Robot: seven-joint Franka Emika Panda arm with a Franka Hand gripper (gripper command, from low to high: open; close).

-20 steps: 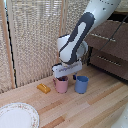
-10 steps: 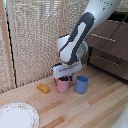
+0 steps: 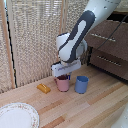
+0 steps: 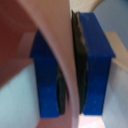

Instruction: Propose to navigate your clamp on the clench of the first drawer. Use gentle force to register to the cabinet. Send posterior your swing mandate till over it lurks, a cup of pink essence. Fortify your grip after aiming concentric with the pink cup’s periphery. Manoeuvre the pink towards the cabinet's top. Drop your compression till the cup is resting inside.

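Grasping is the step in hand: the end effector [image 3: 63,75] is clamped on the pink cup's [image 3: 63,84] rim; lifting toward the cabinet [image 3: 111,47] top is called for next.

I saw the pink cup [image 3: 63,84] on the table [image 3: 95,110], with the clamp [image 3: 64,76] right on top of it, one finger [image 4: 95,70] on each side of its wall. The other mug [image 3: 81,84] stood just beside it, on the exterior view's right. The small block [image 3: 44,88] lay near on the exterior view's left, and the plate [image 3: 17,116] sat closer to the camera. The cabinet [image 3: 111,47] stood far back on the exterior view's right.
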